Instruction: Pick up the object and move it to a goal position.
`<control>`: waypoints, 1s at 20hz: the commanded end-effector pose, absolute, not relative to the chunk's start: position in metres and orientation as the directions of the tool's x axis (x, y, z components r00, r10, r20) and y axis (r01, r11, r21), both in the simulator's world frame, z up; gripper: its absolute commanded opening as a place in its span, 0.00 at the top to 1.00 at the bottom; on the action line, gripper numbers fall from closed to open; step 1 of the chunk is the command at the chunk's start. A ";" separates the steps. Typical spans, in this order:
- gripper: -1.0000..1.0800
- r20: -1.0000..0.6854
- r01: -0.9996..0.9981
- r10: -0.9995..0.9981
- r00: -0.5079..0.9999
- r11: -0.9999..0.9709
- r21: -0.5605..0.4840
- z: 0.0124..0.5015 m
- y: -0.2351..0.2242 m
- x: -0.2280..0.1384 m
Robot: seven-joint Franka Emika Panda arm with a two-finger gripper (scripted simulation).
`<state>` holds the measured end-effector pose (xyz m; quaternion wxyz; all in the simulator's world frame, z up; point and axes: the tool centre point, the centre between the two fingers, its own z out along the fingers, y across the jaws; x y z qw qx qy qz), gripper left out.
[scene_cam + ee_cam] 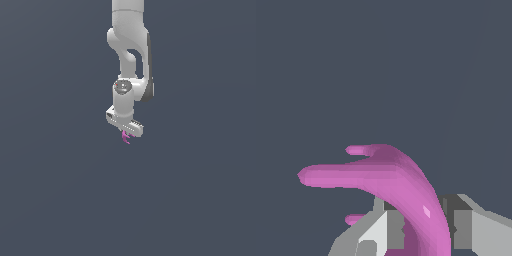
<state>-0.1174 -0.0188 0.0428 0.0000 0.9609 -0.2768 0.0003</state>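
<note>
The object [125, 137] is a small magenta-pink piece with curved prongs, hanging just under my white gripper [125, 134] near the middle of the exterior view. In the wrist view the object [401, 185] fills the foreground as a thick curved arm with stubby prongs, and its lower end sits between my grey fingers [387, 227]. My gripper [421, 225] is shut on it. The white arm rises straight up from the gripper and leaves the exterior view at its upper edge.
A plain dark grey-blue background surrounds the arm in both views. No other objects, containers or edges show.
</note>
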 end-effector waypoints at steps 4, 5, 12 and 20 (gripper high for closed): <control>1.00 0.000 -0.532 -0.532 0.847 -0.847 0.000 0.045 -0.019 -0.117; 1.00 0.000 -0.532 -0.532 0.847 -0.847 0.000 0.047 -0.018 -0.116; 1.00 0.000 -0.532 -0.532 0.847 -0.847 0.000 0.072 -0.016 -0.108; 1.00 0.001 -0.532 -0.532 0.846 -0.846 0.001 0.129 -0.011 -0.089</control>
